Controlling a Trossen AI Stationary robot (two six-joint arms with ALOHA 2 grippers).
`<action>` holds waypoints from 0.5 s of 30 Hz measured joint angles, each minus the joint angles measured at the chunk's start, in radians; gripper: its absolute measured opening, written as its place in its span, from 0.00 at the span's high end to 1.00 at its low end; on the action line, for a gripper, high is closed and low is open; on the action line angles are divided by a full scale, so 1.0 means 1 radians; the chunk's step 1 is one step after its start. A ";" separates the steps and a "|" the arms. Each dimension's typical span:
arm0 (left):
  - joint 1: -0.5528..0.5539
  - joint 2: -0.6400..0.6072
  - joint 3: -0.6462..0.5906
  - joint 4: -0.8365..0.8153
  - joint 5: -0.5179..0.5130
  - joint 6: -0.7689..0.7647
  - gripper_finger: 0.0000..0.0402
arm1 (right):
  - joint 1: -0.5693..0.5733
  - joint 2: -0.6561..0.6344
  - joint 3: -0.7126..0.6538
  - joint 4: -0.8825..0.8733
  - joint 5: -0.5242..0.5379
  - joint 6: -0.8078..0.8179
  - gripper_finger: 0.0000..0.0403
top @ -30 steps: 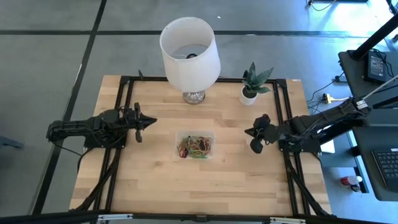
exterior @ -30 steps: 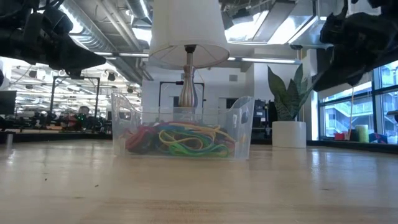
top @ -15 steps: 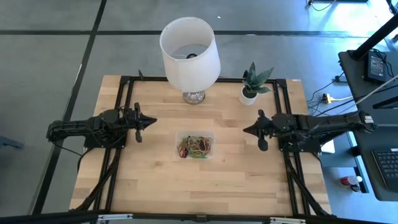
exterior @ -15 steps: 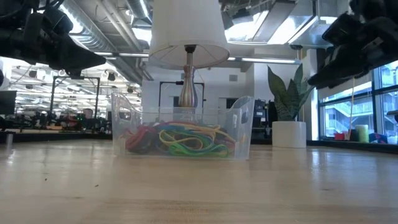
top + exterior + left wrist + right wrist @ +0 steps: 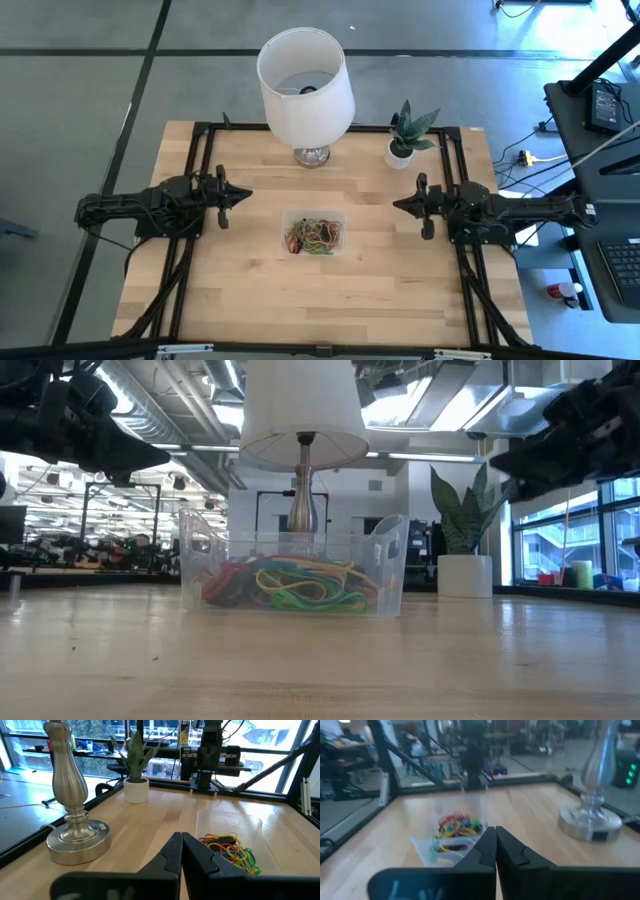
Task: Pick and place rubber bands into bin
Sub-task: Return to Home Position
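The clear plastic bin (image 5: 314,232) stands on its flat bottom at the middle of the wooden table, with a tangle of coloured rubber bands (image 5: 290,585) inside it. The bin (image 5: 229,822) and the rubber bands (image 5: 231,851) also show in the left wrist view, and the rubber bands (image 5: 455,827) in the right wrist view. My left gripper (image 5: 246,195) waits shut at the table's left side, pointing level at the bin, empty. My right gripper (image 5: 398,206) is shut at the right side, level, also pointing at the bin, holding nothing.
A white lamp (image 5: 304,85) on a metal foot (image 5: 75,827) stands at the far middle. A small potted plant (image 5: 405,135) stands at the far right. A black frame (image 5: 205,150) runs along the table's sides. Bare wood lies near the front edge.
My right gripper has risen a little, rolling and swinging until its shut fingers lie level and aim at the bin. My left arm has kept still. The bin and the bands have not moved.
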 joint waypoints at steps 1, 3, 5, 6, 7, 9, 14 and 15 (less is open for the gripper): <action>0.000 0.000 0.000 0.000 0.000 0.000 0.99 | -0.005 -0.017 0.000 0.000 -0.015 -0.004 1.00; 0.000 0.000 0.000 0.000 0.000 0.000 0.98 | -0.015 -0.050 0.000 0.000 -0.039 -0.006 1.00; 0.000 0.000 0.000 0.000 0.000 0.000 0.98 | -0.023 -0.084 0.000 -0.001 -0.053 -0.008 1.00; 0.000 0.000 0.000 0.000 0.000 0.000 0.98 | -0.026 -0.102 0.000 -0.001 -0.058 -0.008 1.00; 0.000 0.000 0.000 0.000 0.000 0.000 0.98 | -0.029 -0.122 0.000 -0.001 -0.065 -0.010 1.00; 0.000 0.000 0.000 0.000 0.000 0.000 0.98 | -0.035 -0.165 0.000 -0.001 -0.068 -0.023 1.00; 0.000 0.000 0.000 0.000 0.000 0.000 0.98 | -0.044 -0.251 0.001 -0.038 -0.068 -0.044 1.00; 0.000 0.000 0.000 0.000 0.000 0.000 0.98 | -0.044 -0.266 0.001 -0.047 -0.068 -0.029 1.00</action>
